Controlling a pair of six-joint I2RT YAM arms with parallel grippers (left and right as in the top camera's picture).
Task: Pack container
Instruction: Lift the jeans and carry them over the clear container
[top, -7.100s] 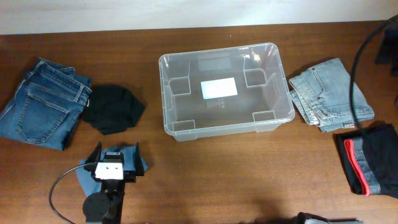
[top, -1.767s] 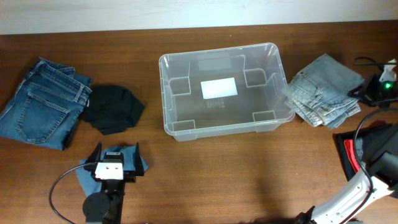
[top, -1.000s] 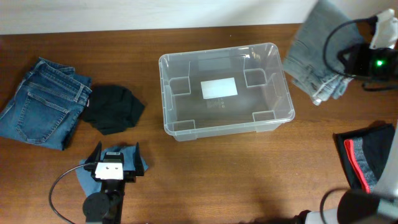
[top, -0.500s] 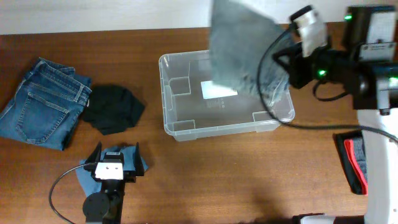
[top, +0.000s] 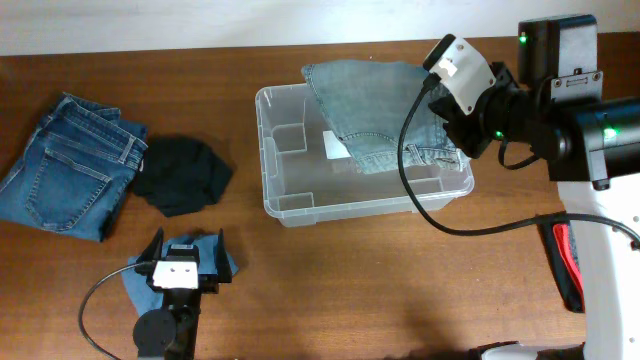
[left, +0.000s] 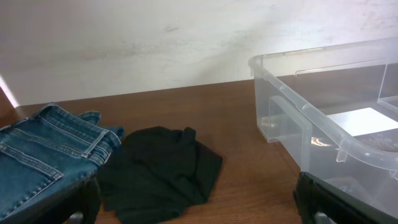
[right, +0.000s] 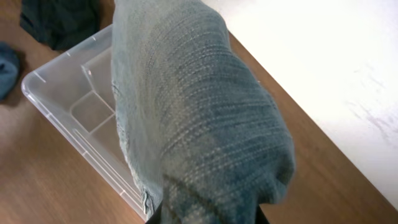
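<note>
Clenched on pale-blue folded denim jeans (top: 372, 112), my right fingers (top: 446, 116) hover at the clear rectangular plastic container's (top: 300, 205) three o'clock rim, cloth trailing toward ten.

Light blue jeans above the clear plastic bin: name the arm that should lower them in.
Right. The right gripper is clamped on the light blue denim jeans, hanging above the clear rectangular plastic bin. The left gripper sits open at the front of the table, away from the bin.
</note>
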